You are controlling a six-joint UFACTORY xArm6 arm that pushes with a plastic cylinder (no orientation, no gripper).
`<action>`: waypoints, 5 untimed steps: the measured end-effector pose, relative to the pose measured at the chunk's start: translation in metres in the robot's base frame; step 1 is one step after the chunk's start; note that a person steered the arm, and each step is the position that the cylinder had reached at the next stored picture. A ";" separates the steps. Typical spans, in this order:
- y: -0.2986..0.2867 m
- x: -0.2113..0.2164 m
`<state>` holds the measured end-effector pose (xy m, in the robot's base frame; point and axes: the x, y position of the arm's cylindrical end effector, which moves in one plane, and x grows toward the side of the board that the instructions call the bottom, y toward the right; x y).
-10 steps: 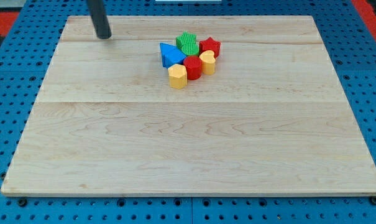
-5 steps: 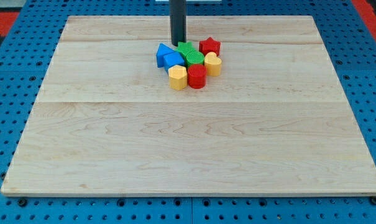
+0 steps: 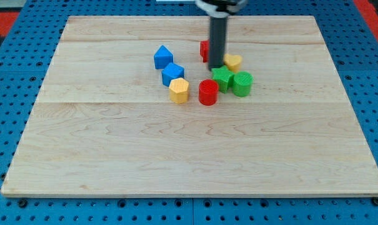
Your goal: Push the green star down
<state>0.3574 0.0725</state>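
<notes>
The green star [image 3: 222, 78] lies right of the board's centre in the upper half. My tip [image 3: 215, 67] stands just above it, at its upper left edge, seemingly touching. A green cylinder [image 3: 242, 83] sits against the star's right side. A red cylinder [image 3: 208, 92] lies just below and left of the star. A yellow heart-like block [image 3: 233, 61] lies just right of the rod. A red star [image 3: 203, 50] is partly hidden behind the rod.
A yellow hexagon [image 3: 179, 90] lies left of the red cylinder. Two blue blocks [image 3: 163, 56] [image 3: 172, 73] lie further left, close to each other. The wooden board [image 3: 189, 156] rests on a blue pegboard.
My tip moved from the top left to the cluster, then right and down through it. The green star and green cylinder slid down and right, and the cluster spread apart.
</notes>
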 end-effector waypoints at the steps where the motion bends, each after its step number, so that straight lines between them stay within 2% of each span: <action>1: -0.007 0.017; 2: 0.025 0.052; 3: 0.007 0.064; 4: -0.078 0.066; 5: -0.085 0.066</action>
